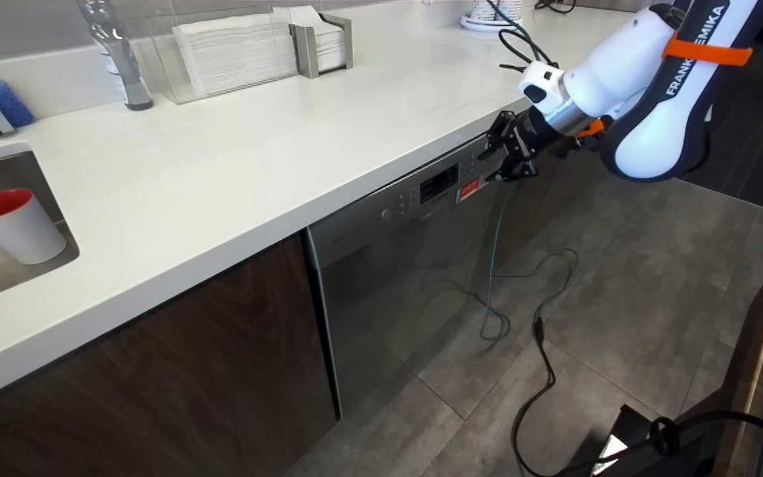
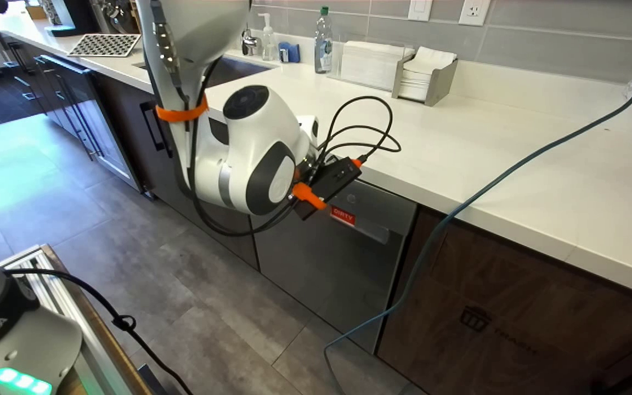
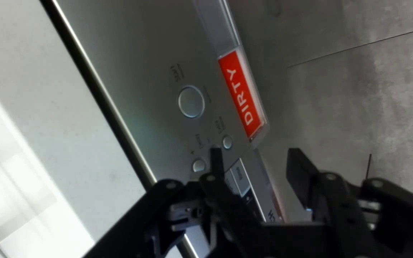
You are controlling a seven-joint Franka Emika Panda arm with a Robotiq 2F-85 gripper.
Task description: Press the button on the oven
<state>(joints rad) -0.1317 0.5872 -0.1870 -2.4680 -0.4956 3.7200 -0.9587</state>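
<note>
The dishwasher (image 2: pixel 329 266) sits under the surface (image 2: pixel 475 137); the end effector (image 3: pixel 256 156) hangs at its front, jaws spread, probably placed there to press the Start button (image 3: pixel 191 101); contact I can't make out.

The arm (image 1: pixel 610 76) slants downward, its gripper (image 3: pixel 257 157) spread.
</note>
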